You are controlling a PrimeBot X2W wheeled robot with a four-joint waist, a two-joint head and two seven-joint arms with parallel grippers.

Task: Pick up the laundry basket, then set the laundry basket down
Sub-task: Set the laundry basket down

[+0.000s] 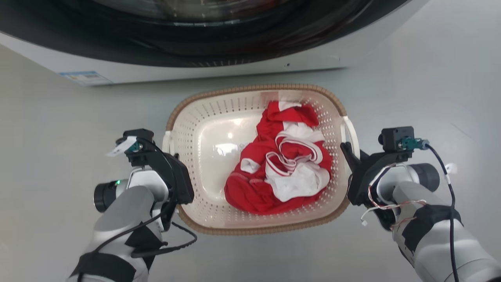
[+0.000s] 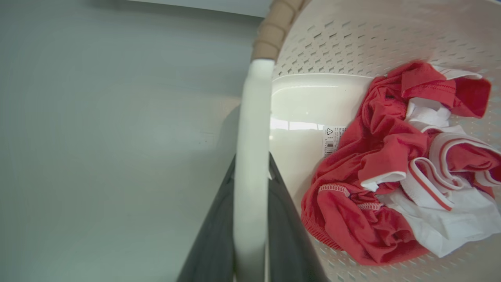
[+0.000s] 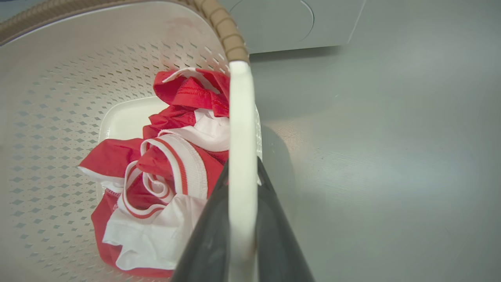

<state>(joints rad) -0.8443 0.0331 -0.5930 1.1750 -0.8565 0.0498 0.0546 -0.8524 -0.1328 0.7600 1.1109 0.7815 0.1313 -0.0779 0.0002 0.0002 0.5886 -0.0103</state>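
The laundry basket [image 1: 188, 129], cream perforated plastic with a brown woven-look rim, sits in the middle of the head view, before the washing machine. Red and white clothes [image 1: 282, 164] lie in its right half. My left gripper [image 1: 173, 156] is shut on the basket's left white handle [image 2: 252, 117], which runs between the two dark fingers in the left wrist view. My right gripper [image 1: 347, 152] is shut on the right white handle [image 3: 242, 117] in the same way. I cannot tell whether the basket rests on the floor or hangs just above it.
The washing machine [image 1: 195, 39], with its dark round door, stands close behind the basket. Smooth grey floor [image 1: 430, 78] spreads out to both sides and toward me. A sticker [image 1: 84, 77] marks the machine's lower left front.
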